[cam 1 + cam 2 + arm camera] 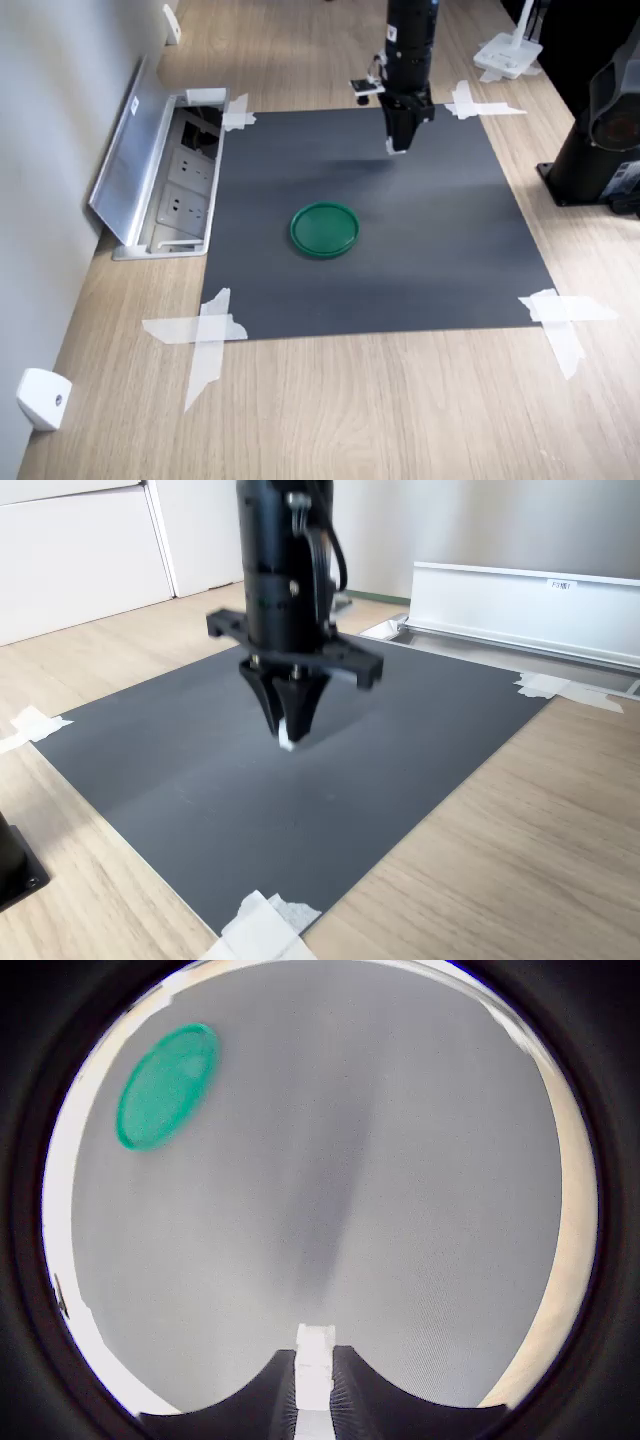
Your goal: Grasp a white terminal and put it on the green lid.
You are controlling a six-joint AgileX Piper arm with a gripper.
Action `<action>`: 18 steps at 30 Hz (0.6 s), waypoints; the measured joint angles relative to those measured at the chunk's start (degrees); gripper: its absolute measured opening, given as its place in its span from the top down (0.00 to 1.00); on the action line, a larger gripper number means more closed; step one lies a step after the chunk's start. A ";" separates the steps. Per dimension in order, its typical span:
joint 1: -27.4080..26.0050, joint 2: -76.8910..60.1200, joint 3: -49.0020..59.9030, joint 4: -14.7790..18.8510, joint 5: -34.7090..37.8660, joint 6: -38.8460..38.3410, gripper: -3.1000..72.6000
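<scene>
The gripper (pixel 397 148) hangs above the far part of the dark mat (pixel 440 260) with its jaws drawn nearly together on the white terminal (pixel 314 1365), which sits pinched between the two fingertips and pokes out just past them; the piece is clear of the mat, not resting on it. In the second exterior view the same small white piece (pixel 287 738) shows at the very tip of the gripper (pixel 288 735), though it is blurred there and its shape cannot be made out. The green lid (pixel 325 229) lies flat near the middle of the mat, well apart from the gripper and nearer the camera in the first exterior view, with only bare mat between them. The wrist view also catches the lid (pixel 166 1085) off to one side, far from the held terminal. White tape strips (pixel 205 335) hold the mat's corners to the wooden table (pixel 330 420). At the first exterior view's left an open floor-box of power sockets (pixel 185 195) sits just beside the mat's edge, its metal cover (pixel 125 165) tilted up against the wall, and a white wedge bracket (pixel 42 397) rests near the table's near corner. The second exterior view shows the raised cover (pixel 525 610) but not the lid.
</scene>
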 joint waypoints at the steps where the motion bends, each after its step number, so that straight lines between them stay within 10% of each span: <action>1: 2.04 -0.01 -1.52 0.00 1.31 1.04 0.84; 18: 21.91 15.75 -21.66 -1.71 5.46 14.12 0.84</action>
